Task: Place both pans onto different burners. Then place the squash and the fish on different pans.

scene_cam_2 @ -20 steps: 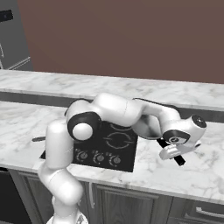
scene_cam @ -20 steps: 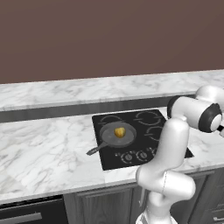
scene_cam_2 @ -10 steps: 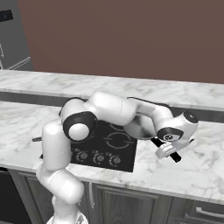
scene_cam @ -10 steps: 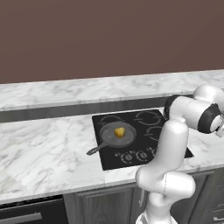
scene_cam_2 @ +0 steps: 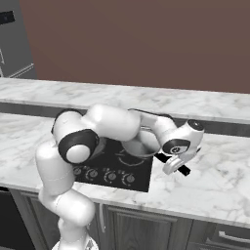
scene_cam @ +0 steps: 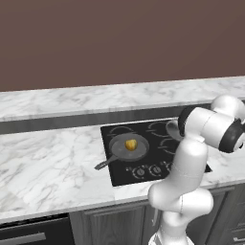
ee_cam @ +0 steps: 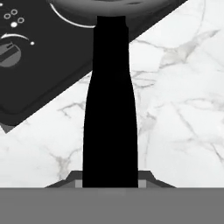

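In the left base view the black glass cooktop [scene_cam: 143, 148] lies set into the marble worktop [scene_cam: 48, 167], and the dark grey skillet [scene_cam: 128, 145] sits on its near-left burner with its short handle pointing toward 8 o'clock over the cooktop's edge; the squash [scene_cam: 130, 144] rests in the middle of that skillet, a small yellow-orange lump. The arm's white elbow stands in front of the right part of the cooktop here, so just a sliver of the silver pan [scene_cam: 173, 128] shows at 3 o'clock from the skillet, and the row of knobs [scene_cam: 148, 170] runs along the near edge. The right base view turns this around: the skillet and squash are hidden behind the arm's bulk, while the silver pan [scene_cam_2: 141, 144] shows over the right side of the cooktop [scene_cam_2: 114, 168], and the gripper [scene_cam_2: 177, 165] sits at 4 o'clock from it, with the pan's black handle [scene_cam_2: 183, 169] poking out past the hand above the worktop [scene_cam_2: 215, 185]. The hand view looks straight along that black handle [ee_cam: 110, 105], which runs from the gripper [ee_cam: 110, 181] up toward 12 o'clock to the pan's rim [ee_cam: 109, 6]; the gripper is clamped tight on the handle's near end. The cooktop's corner [ee_cam: 48, 65] with one knob [ee_cam: 8, 52] lies at 10 o'clock, and bare marble at 3 o'clock.
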Available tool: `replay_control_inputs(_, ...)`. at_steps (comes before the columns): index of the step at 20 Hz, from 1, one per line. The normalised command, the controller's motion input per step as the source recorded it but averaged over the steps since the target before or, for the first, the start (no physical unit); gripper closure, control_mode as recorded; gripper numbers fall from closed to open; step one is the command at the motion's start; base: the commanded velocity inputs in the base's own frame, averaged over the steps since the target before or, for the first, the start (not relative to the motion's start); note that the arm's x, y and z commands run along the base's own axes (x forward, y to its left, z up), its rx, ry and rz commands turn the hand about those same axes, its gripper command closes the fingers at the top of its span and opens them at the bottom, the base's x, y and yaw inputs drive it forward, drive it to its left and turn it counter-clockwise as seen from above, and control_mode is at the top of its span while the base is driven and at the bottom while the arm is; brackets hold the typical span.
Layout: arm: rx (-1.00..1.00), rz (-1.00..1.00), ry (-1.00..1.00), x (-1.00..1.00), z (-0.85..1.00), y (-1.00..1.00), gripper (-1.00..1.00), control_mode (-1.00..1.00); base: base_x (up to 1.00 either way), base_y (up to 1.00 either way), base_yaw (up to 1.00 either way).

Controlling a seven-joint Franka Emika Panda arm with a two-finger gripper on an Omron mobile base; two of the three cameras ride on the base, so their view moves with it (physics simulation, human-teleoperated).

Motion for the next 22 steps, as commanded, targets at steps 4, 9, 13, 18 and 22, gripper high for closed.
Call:
replay_control_inputs(4,-0.07,0.11,0.01,0.20,-0.17,0.45,1.00,-1.00,0.00,0.00,0.00)
replay_control_inputs(9,-0.02,0.09,0.02,0.28,-0.25,0.19,1.00,-1.00,0.00,0.00,0.00)
replay_control_inputs(13,0.00,0.09,0.02,0.32,-0.23,0.05,1.00,-1.00,0.00,0.00,0.00)
replay_control_inputs(18,0.00,0.06,0.00,0.34,-0.16,-0.02,1.00,-1.00,0.00,0.00,0.00)
replay_control_inputs(22,0.00,0.04,0.00,0.31,-0.13,-0.11,1.00,-1.00,0.00,0.00,0.00)
